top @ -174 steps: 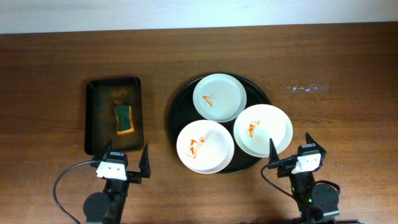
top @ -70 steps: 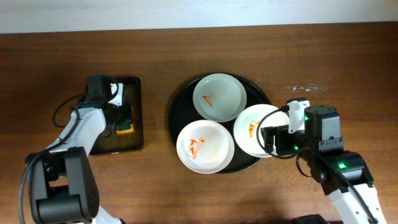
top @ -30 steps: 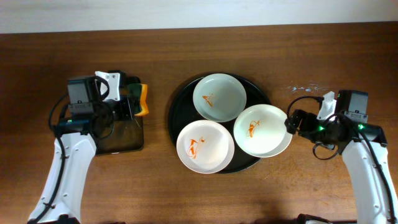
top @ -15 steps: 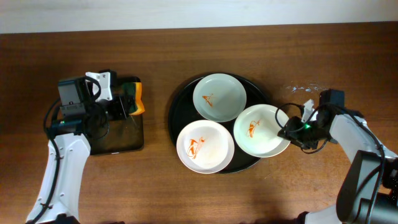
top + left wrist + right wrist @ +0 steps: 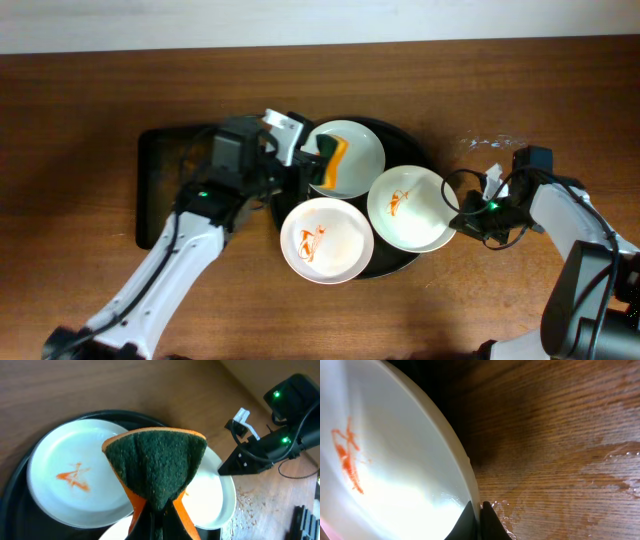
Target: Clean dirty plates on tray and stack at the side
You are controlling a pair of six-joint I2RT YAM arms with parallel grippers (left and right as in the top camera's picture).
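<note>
- The brown wood-grain table (image 5: 80, 100) ends at a pale strip of wall (image 5: 300, 20). A dark rectangular tray (image 5: 155, 185) lies left of the left claw (image 5: 157, 512).
- The left claw is pinched tight on a folded green-and-orange sponge (image 5: 157, 467), which it holds over the back plate (image 5: 365, 150). Whether they touch cannot be told.
- Between the claws, the round black tray (image 5: 412, 140) carries the back plate, front plate (image 5: 322, 240) and right plate (image 5: 405, 210). All are white and shallow, and each is smeared orange.
- The right claw (image 5: 479, 510) is nearly closed, gripping the right plate's rim.
- Pale scuffs (image 5: 490, 143) mark the wood beyond the right claw.
</note>
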